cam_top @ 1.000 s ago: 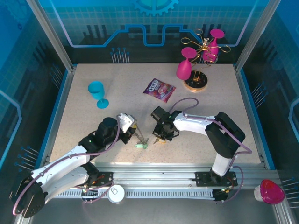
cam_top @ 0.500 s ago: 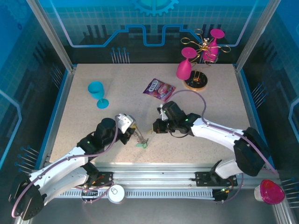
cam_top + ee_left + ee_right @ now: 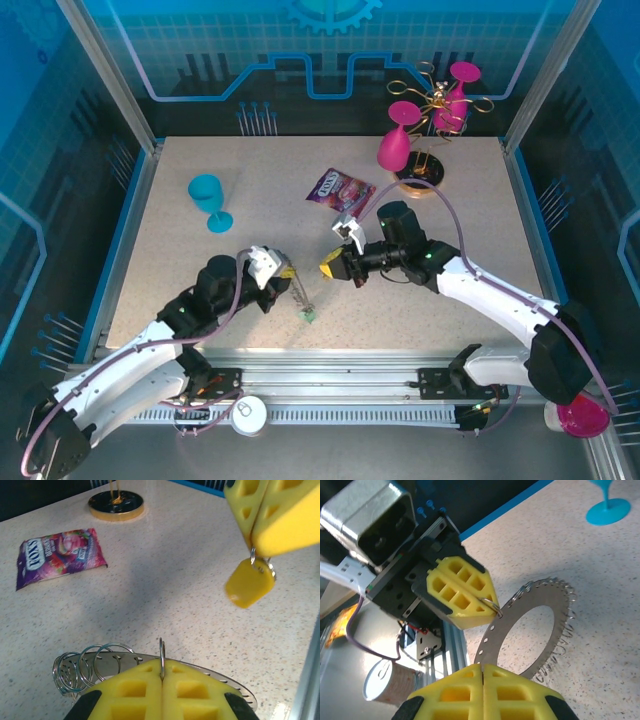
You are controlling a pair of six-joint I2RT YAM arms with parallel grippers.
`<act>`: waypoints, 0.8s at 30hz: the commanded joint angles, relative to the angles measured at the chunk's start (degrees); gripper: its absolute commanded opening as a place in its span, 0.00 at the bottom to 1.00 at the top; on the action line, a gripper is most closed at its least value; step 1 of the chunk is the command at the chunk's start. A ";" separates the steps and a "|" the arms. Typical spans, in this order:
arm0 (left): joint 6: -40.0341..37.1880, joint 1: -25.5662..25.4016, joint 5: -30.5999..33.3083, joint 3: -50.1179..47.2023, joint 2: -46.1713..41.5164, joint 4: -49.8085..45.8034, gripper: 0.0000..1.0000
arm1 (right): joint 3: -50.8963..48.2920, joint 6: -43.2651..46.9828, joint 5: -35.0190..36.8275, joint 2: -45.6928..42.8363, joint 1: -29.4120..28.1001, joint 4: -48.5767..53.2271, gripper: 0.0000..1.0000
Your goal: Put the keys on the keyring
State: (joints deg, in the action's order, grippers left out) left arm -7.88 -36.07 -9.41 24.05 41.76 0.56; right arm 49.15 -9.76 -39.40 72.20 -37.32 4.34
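Bright, even overhead light; faint soft shadows on the table point(image 3: 250, 170); left pincer point(image 3: 161, 669) slightly blurred close to its wrist camera.

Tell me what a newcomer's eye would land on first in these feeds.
At mid-table the left gripper clamps the grey keyring by a rim loop, while the right gripper dangles a yellow key near it, not touching. Next come the pink goblets on a gold wire stand at the far right.
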 commanded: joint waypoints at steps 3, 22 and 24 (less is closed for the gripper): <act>-0.55 -0.31 -7.77 -0.90 -0.63 4.76 0.00 | -1.32 5.09 -5.76 0.23 0.87 -2.30 0.00; 13.78 -0.27 -11.34 -4.30 4.36 14.89 0.00 | -3.36 5.61 -0.51 2.83 -2.96 -10.47 0.00; 15.97 -0.31 -11.01 -5.14 3.83 16.40 0.00 | -3.61 6.05 0.78 3.03 -3.57 -10.90 0.00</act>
State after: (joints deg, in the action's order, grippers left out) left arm 3.18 -36.07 -19.38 19.92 46.72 11.09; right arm 46.61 -5.54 -40.88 74.74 -39.72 -4.80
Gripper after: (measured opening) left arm 0.046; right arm 0.057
